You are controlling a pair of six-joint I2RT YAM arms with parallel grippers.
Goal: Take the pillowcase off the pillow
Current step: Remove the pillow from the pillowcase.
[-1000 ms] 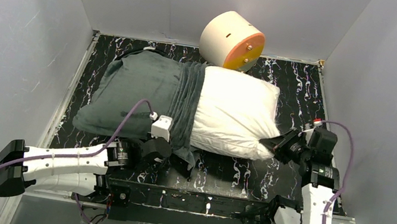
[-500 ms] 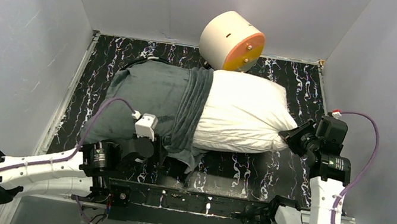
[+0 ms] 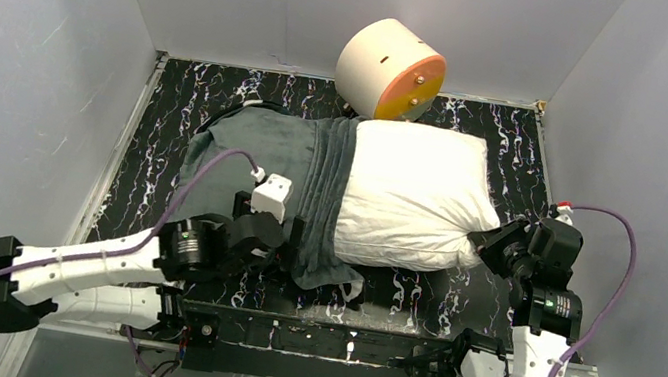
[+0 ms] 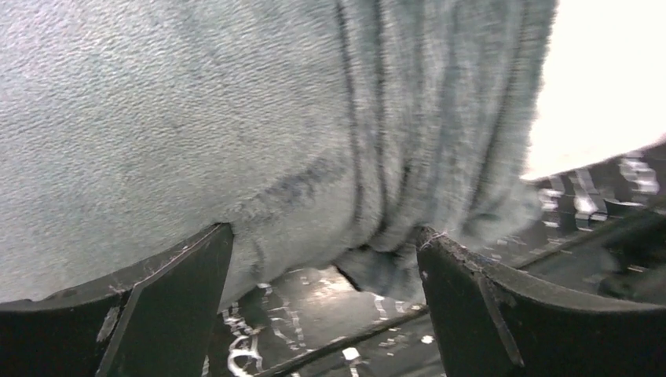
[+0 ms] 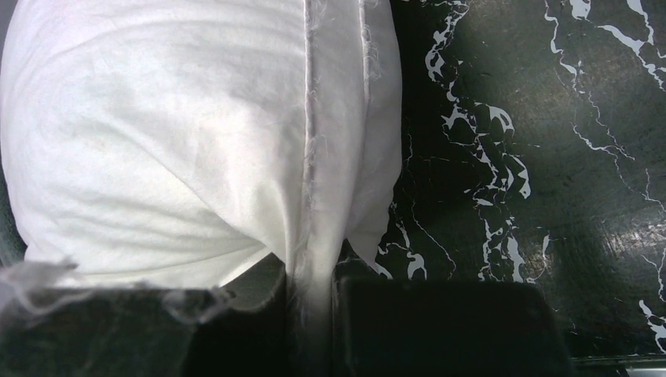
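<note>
The dark grey plush pillowcase (image 3: 255, 151) is drawn over the left end of the plump white pillow (image 3: 411, 191) on the black marbled tabletop (image 3: 509, 145). The pillow's right corner is clamped by the right jaws; the left jaws are spread.

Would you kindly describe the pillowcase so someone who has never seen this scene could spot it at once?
On the black marbled table a soft bundle lies across the middle. The pillowcase is its left half: dark grey fabric, bunched in folds where it meets the bare white pillow.
</note>
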